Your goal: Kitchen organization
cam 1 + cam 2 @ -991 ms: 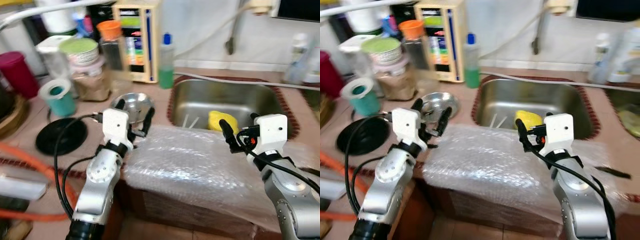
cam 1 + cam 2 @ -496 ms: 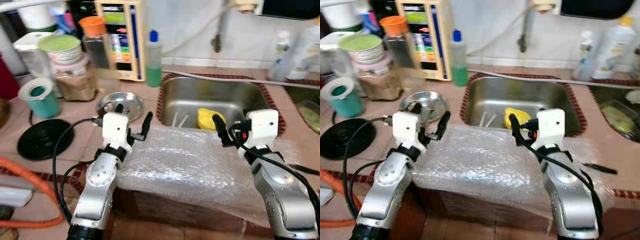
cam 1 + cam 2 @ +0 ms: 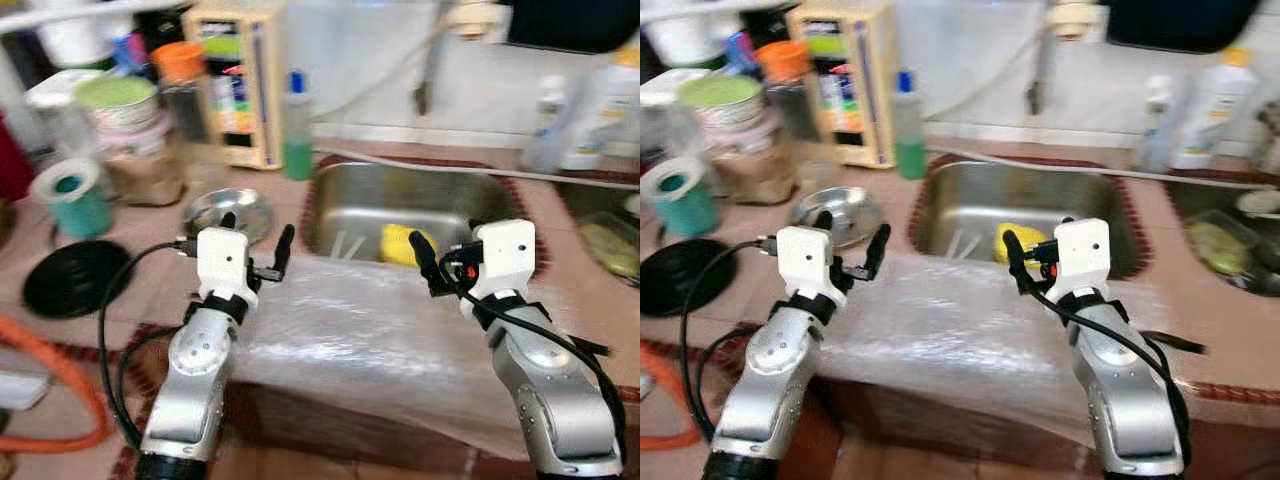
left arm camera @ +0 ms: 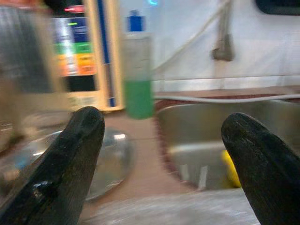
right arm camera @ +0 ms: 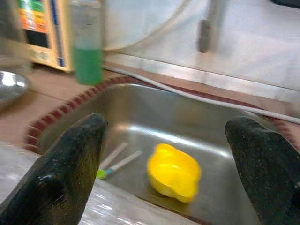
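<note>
Both arms are raised over the front edge of the counter, which is draped in bubble wrap (image 3: pixel 370 330), probably padding so nothing gets knocked. The left gripper (image 3: pixel 252 243) hovers just short of the small steel dish (image 3: pixel 228 208), fingers spread wide and empty. The right gripper (image 5: pixel 168 154) has its 2 fingers spread too, holding nothing, aimed into the steel sink (image 3: pixel 970 195) like it's lining up on the yellow cup (image 5: pixel 173 171) lying on the sink floor.

My guess is that cup is the first thing to get tidied; nothing's been grabbed yet.

Count: 1 yellow cup and 2 thin sticks (image 5: pixel 118 159) beside it in the basin, 1 green soap bottle (image 3: pixel 297 125) at the sink's back corner, 1 black lid (image 3: pixel 75 278) flat on the counter, 1 teal cup (image 3: pixel 70 198) and a few jars behind it.
</note>
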Controlling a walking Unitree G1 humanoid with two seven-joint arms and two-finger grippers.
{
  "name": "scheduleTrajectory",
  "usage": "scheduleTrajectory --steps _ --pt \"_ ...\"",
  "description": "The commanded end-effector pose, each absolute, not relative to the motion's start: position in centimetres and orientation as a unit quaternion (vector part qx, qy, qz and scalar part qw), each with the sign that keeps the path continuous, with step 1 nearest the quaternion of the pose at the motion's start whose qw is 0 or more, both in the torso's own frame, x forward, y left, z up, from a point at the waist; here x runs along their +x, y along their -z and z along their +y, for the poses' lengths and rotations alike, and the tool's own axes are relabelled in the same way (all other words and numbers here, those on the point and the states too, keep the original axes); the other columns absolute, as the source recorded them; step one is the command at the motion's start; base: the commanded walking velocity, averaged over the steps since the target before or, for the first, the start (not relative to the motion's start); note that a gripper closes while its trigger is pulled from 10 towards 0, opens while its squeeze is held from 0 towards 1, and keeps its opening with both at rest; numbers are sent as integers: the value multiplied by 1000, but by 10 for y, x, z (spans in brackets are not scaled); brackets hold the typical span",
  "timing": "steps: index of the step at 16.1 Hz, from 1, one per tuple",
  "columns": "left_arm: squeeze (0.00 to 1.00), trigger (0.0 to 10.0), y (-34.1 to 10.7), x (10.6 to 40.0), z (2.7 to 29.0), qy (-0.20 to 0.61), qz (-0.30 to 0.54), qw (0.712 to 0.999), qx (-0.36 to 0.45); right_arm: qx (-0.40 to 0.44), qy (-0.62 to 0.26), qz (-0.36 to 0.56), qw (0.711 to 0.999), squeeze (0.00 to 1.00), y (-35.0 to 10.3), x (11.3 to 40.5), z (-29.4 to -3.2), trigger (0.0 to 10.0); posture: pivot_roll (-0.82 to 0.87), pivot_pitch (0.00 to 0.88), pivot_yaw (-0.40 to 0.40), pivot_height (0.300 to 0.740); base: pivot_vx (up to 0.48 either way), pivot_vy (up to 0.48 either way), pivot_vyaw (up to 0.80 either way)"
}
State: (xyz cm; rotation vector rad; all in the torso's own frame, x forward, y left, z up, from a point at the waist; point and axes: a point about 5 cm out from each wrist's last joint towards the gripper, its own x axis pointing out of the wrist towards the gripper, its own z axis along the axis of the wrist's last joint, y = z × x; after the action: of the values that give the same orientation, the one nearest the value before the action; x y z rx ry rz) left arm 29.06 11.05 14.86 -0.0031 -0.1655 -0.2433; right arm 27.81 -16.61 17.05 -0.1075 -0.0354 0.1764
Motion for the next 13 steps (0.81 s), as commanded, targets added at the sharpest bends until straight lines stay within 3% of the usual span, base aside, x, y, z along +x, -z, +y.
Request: scheduleTrajectory --steps 1,3,13 --pt "0 10000 -152 291 111 119 -86 989 3 -53 -93 -25 994 0 -174 279 -164 10000 6 0 25 740 0 -405 0" --pt "0 10000 -152 291 111 120 -86 989 6 -54 -93 -26 994 0 -175 281 -163 10000 8 0 27 740 0 -386 0" --pt "0 10000 -155 298 125 68 -93 993 32 -55 -105 -27 992 0 -172 279 -157 10000 12 0 39 740 0 0 0"
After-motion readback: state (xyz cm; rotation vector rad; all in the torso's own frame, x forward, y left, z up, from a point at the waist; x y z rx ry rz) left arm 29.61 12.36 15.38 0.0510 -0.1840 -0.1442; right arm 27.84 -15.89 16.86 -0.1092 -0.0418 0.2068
